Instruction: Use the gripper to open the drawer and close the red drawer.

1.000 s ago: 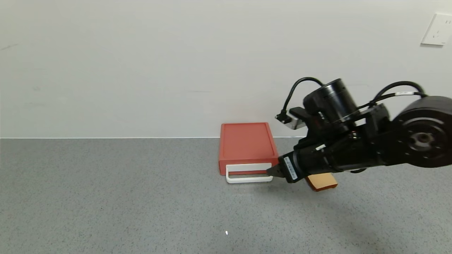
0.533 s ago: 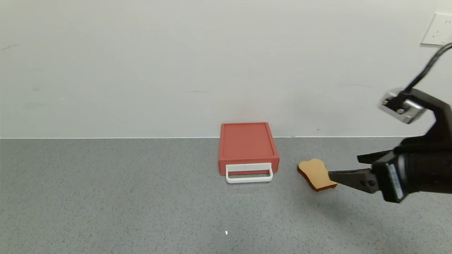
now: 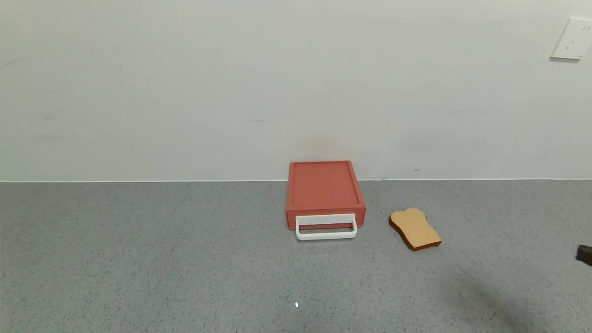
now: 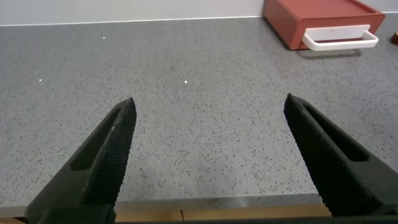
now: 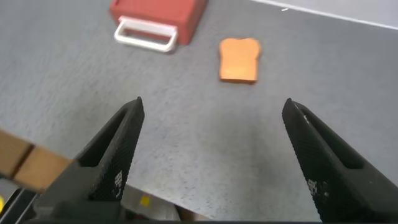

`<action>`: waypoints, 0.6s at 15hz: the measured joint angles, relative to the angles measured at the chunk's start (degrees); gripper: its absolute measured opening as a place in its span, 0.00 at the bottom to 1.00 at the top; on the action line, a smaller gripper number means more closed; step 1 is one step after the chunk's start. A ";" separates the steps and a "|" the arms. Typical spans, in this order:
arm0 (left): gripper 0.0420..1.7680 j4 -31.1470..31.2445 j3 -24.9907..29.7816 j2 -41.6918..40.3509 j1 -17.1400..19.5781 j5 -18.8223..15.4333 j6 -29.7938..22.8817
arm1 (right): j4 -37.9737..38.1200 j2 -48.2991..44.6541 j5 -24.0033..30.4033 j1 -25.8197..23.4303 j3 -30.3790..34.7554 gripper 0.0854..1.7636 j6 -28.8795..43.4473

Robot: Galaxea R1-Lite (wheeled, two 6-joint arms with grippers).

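Observation:
The red drawer is a flat red-orange box against the back wall, its tray pushed in and its white loop handle facing the front. It also shows in the left wrist view and the right wrist view. My right gripper is open and empty, above the counter's front edge, far back from the drawer; only a dark tip shows at the head view's right edge. My left gripper is open and empty, well above the counter's front edge, left of the drawer.
A tan toast-shaped slice lies on the grey counter just right of the drawer, also in the right wrist view. A white wall socket sits high on the wall at right.
My right gripper has left the drawer handle and pulled away to the right and toward the front, almost out of the head view. The drawer and toast have not moved.

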 joint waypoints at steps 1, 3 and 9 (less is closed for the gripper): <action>0.97 0.00 0.00 0.00 0.00 0.00 0.02 | 0.13 -2.90 0.05 -2.34 0.63 0.93 0.01; 0.97 0.00 0.00 0.00 0.00 0.00 -0.05 | 0.44 -7.72 0.09 -6.84 1.38 0.94 0.04; 0.97 -0.07 0.00 0.00 0.00 -0.46 -0.20 | 3.77 -19.35 0.28 -20.64 4.02 0.95 0.04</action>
